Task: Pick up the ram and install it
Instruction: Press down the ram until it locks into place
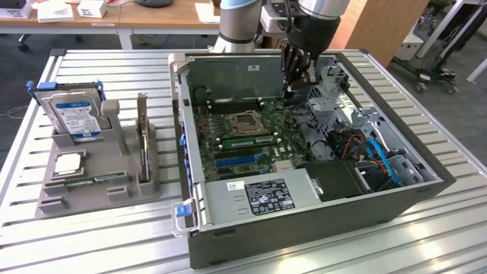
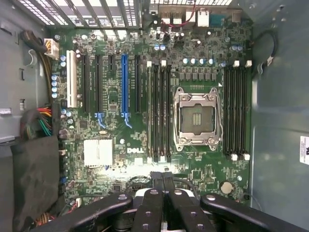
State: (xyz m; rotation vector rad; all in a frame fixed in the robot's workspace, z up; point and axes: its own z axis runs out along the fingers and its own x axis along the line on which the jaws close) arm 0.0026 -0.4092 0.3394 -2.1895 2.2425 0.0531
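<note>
The end effector [image 1: 293, 84] hangs inside the open computer case [image 1: 304, 228] on the counter [image 1: 91, 240], above the far edge of the motherboard [image 1: 243, 134]. In the wrist view its fingers [image 2: 157, 186] are pressed together with nothing between them. The ram [image 1: 251, 138] stands as a green strip in a slot just beside the processor socket [image 1: 245, 120], well apart from the end effector.

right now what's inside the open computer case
A green motherboard with an empty CPU socket, a power supply and blue cables, with the shut gripper above. Whatever lies under the power supply is hidden.
</note>
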